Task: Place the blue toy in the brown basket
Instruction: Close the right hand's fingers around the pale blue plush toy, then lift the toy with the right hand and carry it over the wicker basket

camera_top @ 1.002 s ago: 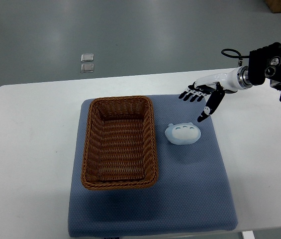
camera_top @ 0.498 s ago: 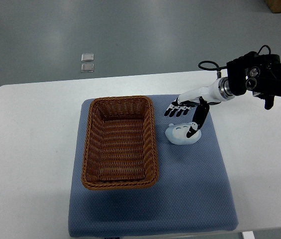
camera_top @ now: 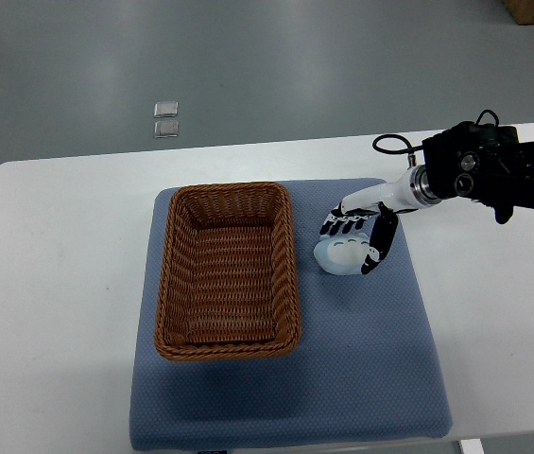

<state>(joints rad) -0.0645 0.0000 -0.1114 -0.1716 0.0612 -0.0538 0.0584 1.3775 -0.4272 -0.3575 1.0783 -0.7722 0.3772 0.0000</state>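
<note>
My right hand [camera_top: 356, 232] has its fingers spread around the toy [camera_top: 345, 254], not yet gripping, so closing unevenly could squirt it away from the basket [camera_top: 228, 270].

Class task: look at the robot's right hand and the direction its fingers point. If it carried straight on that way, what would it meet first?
The right hand points down-left with its fingers spread over the blue toy, so the toy comes first, likely almost at once. Whether they already touch is unclear from above. The brown basket lies farther along.
</note>
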